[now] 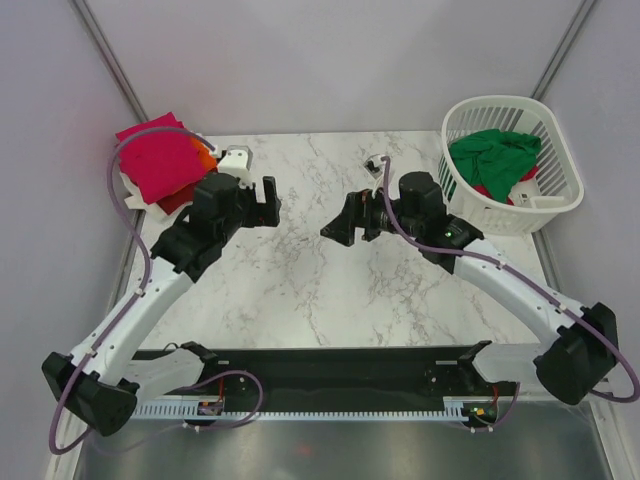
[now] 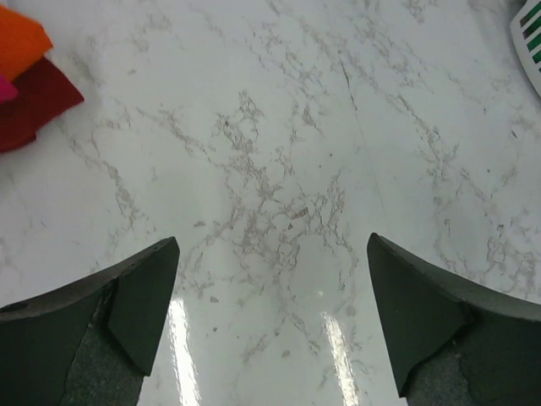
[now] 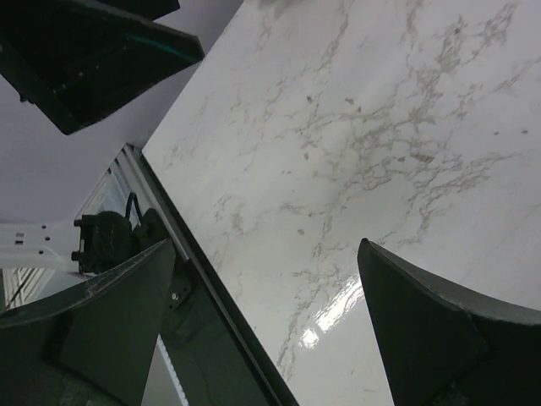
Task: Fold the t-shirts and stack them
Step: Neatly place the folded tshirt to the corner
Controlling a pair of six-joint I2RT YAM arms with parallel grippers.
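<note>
Left gripper (image 1: pixel 272 203): jaws spread wide, nothing between them. In the left wrist view (image 2: pixel 272 241) only bare marble desk (image 2: pixel 279 152) shows between the 2 fingers.

Right gripper (image 1: pixel 340 218): also released, jaws wide apart, holding nothing. The right wrist view (image 3: pixel 265 245) shows bare desk and the dark near rail between the fingers.

The 2 grippers face each other over the middle of the desk, apart, neither touching cloth.

Crimson-red t-shirt (image 1: pixel 160 160): folded flat on top of a stack at the far left corner of the desk, behind and to the left of the left gripper, near it but not touching. An orange t-shirt (image 1: pixel 205 160) pokes out at the stack's right edge and a dark red t-shirt (image 1: pixel 178 200) at its near edge. The left wrist view catches the orange (image 2: pixel 19 38) and dark red (image 2: pixel 38 101) corners at its top left.

White slatted basket (image 1: pixel 497 101): far right corner, just behind the right arm. A crumpled green t-shirt (image 1: pixel 492 158) lies in it, with a bit of red cloth (image 1: pixel 483 190) showing beneath. Well apart from the stack.
</note>
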